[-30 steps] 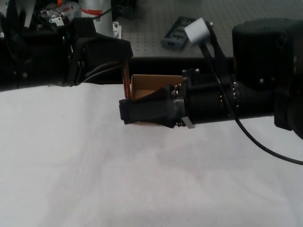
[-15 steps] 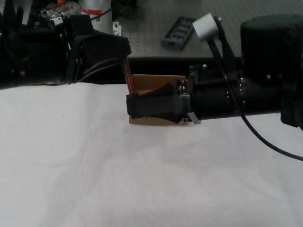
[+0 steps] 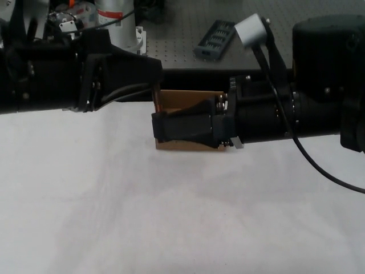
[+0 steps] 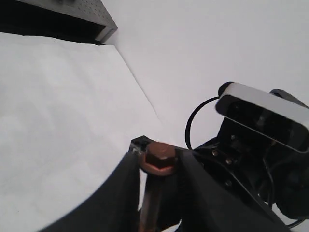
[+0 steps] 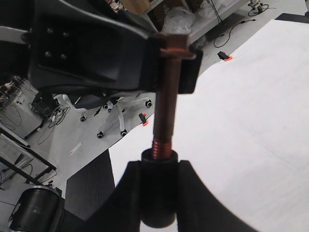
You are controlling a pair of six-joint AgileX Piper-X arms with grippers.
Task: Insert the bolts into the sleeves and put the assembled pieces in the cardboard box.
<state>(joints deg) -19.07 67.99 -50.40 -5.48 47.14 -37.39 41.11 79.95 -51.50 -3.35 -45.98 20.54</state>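
A copper bolt (image 5: 167, 96) hangs upright with its hex head (image 4: 157, 158) clamped in my left gripper (image 4: 157, 162). Its threaded tip enters the top of a black sleeve (image 5: 158, 188), and my right gripper (image 5: 158, 193) is shut on that sleeve. In the high view the left gripper (image 3: 153, 80) comes in from the left and holds the bolt (image 3: 155, 101) above the right gripper (image 3: 162, 128), which comes in from the right. Both meet over the left end of the cardboard box (image 3: 185, 100), which the right arm partly hides.
A white cloth (image 3: 171, 211) covers the near bench. Behind it on the grey perforated plate lie a dark ridged block (image 3: 214, 39) and a white cylinder (image 3: 117, 17). A black cable (image 3: 319, 171) loops from the right arm over the cloth.
The right gripper with the sleeve has shifted right and away, under the bolt. The left gripper has edged right, and the bolt's lower end now meets the sleeve.
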